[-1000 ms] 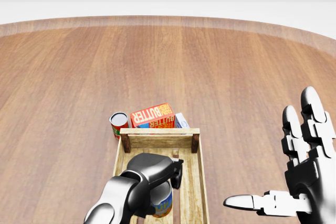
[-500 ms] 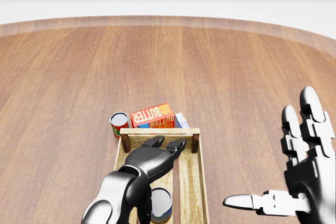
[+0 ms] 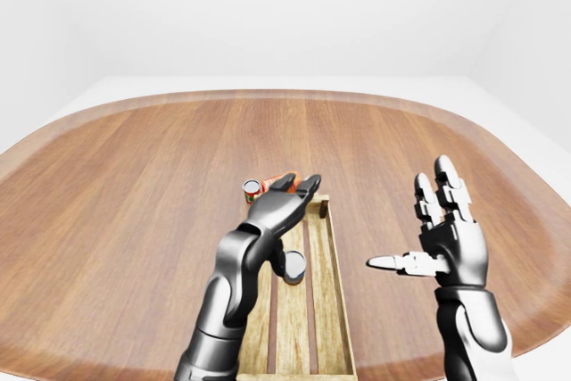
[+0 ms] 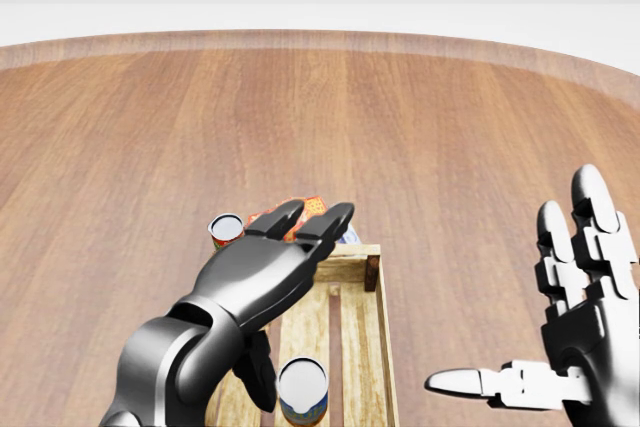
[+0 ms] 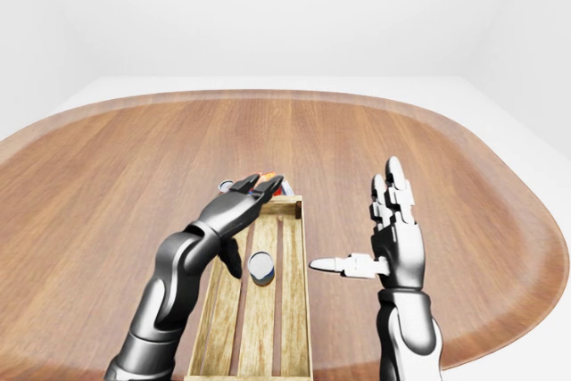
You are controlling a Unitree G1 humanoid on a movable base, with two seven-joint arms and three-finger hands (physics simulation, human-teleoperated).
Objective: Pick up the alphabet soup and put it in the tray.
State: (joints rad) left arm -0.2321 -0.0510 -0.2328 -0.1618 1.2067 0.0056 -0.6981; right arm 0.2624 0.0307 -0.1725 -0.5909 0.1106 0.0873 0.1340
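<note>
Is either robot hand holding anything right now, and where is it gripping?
Nothing is held. The left robot hand is open above the wooden tray; the right robot hand is open and empty.

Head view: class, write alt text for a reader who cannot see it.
An alphabet soup can stands upright in a wooden tray, released by the open left hand above it. The right hand is open, apart from the tray.

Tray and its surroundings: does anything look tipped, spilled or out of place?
Nothing stands out. The soup can stands upright inside the tray. The left hand is open above it, and the right hand is open at the side.
</note>
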